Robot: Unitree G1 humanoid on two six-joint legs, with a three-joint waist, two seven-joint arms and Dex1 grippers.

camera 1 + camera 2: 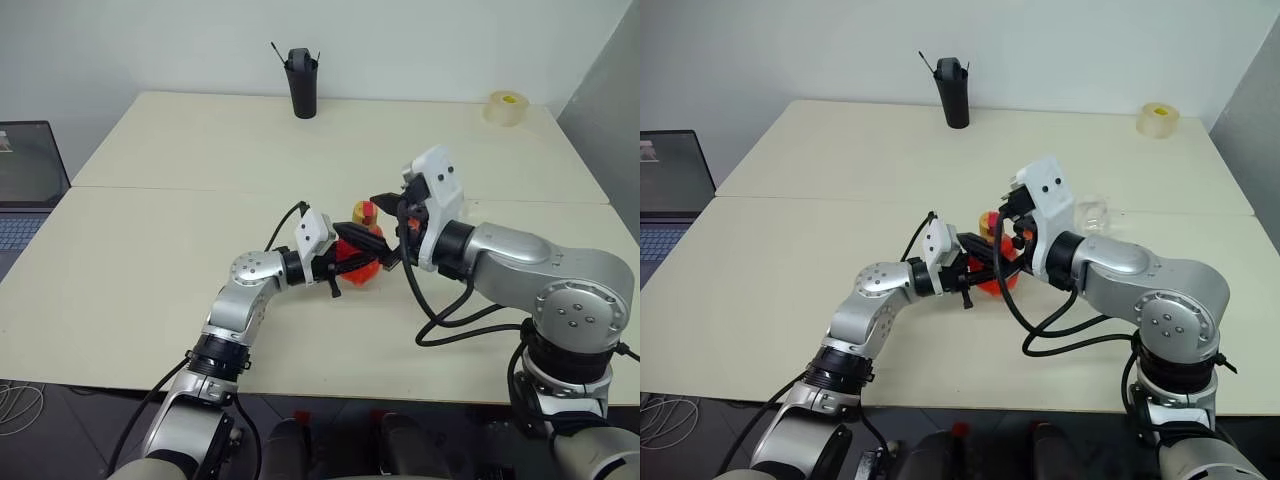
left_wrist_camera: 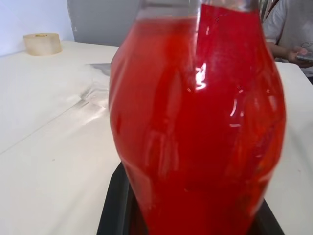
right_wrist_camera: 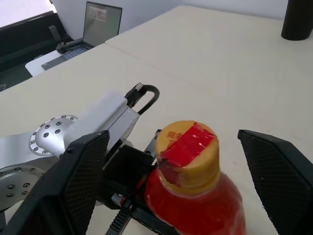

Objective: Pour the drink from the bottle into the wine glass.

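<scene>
The bottle [image 1: 362, 255] is upright near the middle of the table, filled with the red drink [image 2: 195, 122]. Its orange-yellow cap [image 3: 188, 152] carries a red patch. My left gripper [image 1: 352, 262] reaches in from the left, level, and is shut on the bottle's body. My right gripper [image 3: 171, 135] is open wide just right of the cap, and its two black fingers [image 3: 83, 181] stand on either side of the cap without touching it. The clear wine glass [image 1: 1095, 213] shows on the table behind my right arm, partly hidden by it.
A tall black holder [image 1: 302, 85] stands at the table's far edge, and a tape roll [image 1: 506, 107] lies at the far right. A laptop [image 1: 25, 180] sits off the left side. A seated person [image 2: 288, 29] is beyond the table in the left wrist view.
</scene>
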